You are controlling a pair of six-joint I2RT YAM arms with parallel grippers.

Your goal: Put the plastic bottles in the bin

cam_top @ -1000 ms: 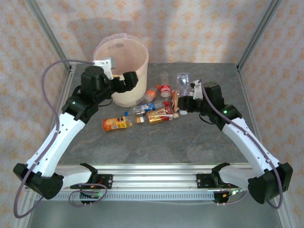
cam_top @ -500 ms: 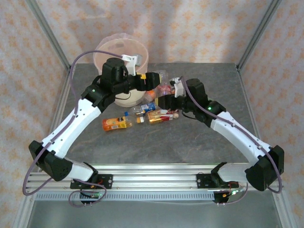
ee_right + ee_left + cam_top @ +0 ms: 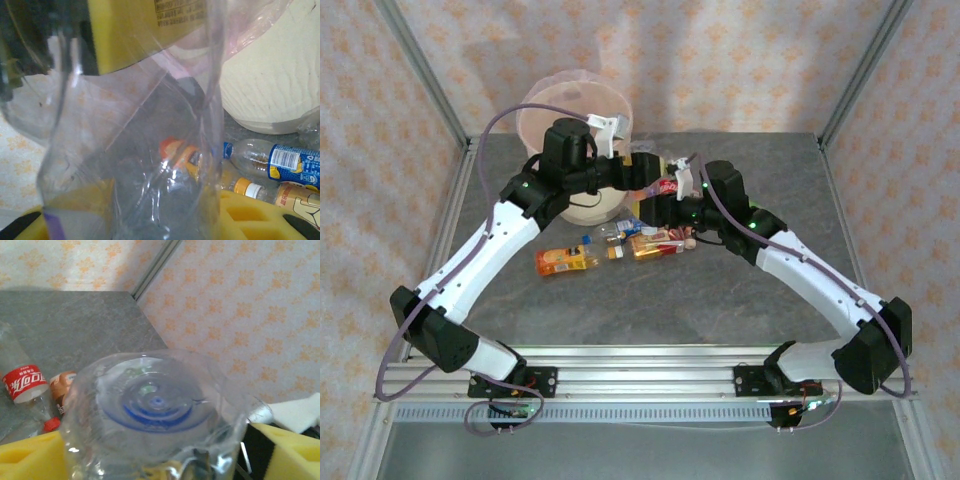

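Clear plastic, almost without colour: the clear bottle (image 3: 157, 410) hangs in the air near the right side of the bin (image 3: 535, 115), between the two claws. The right claw (image 3: 140, 217) is closed on one end of it, and the bottle goes out from its yellow pads toward the other arm. The left claw (image 3: 160, 440) stands partly open around the other end, one pad at each side; whether the pads already press on the plastic, I cannot tell. In the left wrist view the round base looks straight at the camera (a blue ring shines through it), so the long axis runs along the fingers of this claw, from one claw to the other. I judge this to be a handing over: the bin lies to the left of the meeting point, and the left arm is the nearer one to it. The left claw needs a firm hold before the right one lets go. Below, on the grey table (image 3: 720, 290), other bottles lie on their sides, among them a red-labelled bottle (image 3: 22, 382) and a blue-labelled bottle (image 3: 287, 161).
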